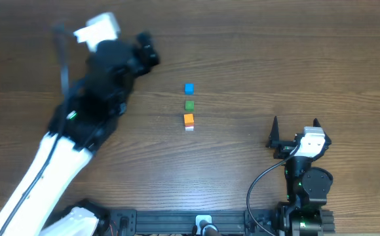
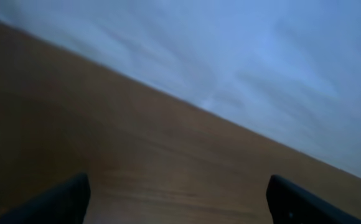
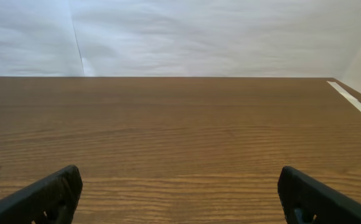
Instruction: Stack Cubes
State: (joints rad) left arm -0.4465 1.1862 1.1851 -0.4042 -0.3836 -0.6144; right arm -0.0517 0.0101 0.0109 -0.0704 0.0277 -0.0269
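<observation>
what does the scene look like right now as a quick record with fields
surface: wooden table
blue cube: far end of the row, standing alone
green cube: middle of the row, apart from its neighbours
orange cube: near end, touching the white cube; cannot tell whether it is stacked on it or beside it
left gripper: open, empty, left of the row
right gripper: open, empty, right of the row

Overhead camera looks straight down; wrist cameras skim the shared table (image 3: 187,130) (low, wall (image 3: 199,37) ahead).
</observation>
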